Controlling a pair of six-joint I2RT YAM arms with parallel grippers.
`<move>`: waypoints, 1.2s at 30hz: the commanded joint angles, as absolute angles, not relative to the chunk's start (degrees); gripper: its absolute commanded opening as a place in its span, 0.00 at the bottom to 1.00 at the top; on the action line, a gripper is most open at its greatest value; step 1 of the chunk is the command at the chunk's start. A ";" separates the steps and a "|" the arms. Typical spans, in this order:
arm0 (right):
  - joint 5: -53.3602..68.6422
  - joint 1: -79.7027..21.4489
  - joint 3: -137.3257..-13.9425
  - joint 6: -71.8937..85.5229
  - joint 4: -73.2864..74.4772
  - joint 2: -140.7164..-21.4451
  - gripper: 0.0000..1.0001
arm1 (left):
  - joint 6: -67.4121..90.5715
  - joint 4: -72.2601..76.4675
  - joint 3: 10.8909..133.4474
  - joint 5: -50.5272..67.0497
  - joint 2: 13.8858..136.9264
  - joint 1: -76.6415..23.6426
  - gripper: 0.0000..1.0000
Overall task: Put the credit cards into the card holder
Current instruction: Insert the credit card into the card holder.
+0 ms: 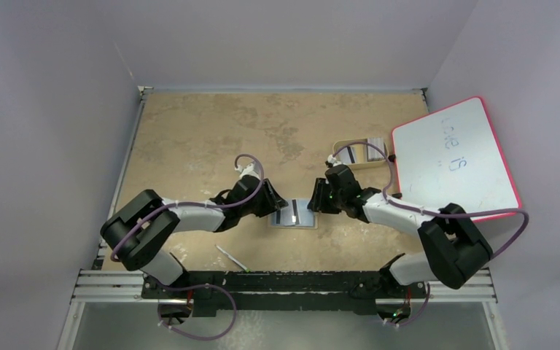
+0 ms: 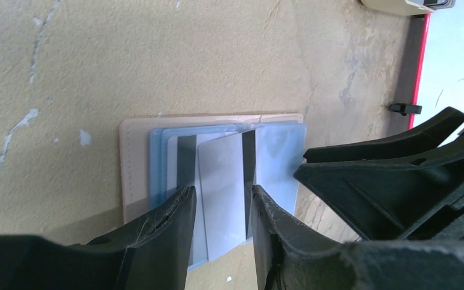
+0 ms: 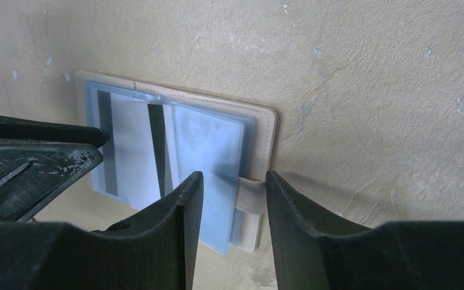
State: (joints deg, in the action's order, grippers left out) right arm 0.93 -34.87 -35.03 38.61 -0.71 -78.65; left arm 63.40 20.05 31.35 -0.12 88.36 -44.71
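Note:
The card holder [image 1: 297,216] lies open on the table between my two grippers, tan outside [image 2: 134,175] with blue-grey pockets. One pale credit card [image 2: 220,181] with a dark stripe lies slanted on the pockets, and a second striped card [image 2: 184,160] sits under the clear sleeve beside it. My left gripper [image 2: 220,202] is open, its fingers either side of the slanted card and just above it. At the holder's right edge my right gripper [image 3: 234,181] is open over the snap tab [image 3: 251,196]. More credit cards [image 1: 370,148] rest in the beige tray.
The beige oval tray [image 1: 344,154] stands at the back right, touching the pink-edged whiteboard [image 1: 456,157] that leans at the right wall. A thin white stick [image 1: 231,257] lies near the front edge by the left arm. A small black clip [image 2: 403,109] lies beside the whiteboard.

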 commanded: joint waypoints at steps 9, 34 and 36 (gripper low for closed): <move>3.16 -34.90 -33.39 40.69 -6.83 -81.12 0.45 | 62.77 24.53 35.64 4.10 93.85 -45.39 0.39; -0.52 -34.95 -35.52 38.59 0.08 -76.37 0.46 | 62.59 15.88 39.27 3.21 92.18 -45.70 0.40; -0.09 -34.90 -35.28 38.65 0.03 -76.37 0.45 | 62.69 16.05 39.25 3.45 92.29 -45.70 0.39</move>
State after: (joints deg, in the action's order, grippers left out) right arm 1.04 -34.85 -33.69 39.29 -1.78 -77.45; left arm 63.94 18.74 37.23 4.82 93.89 -45.47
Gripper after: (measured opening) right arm 0.460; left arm 0.393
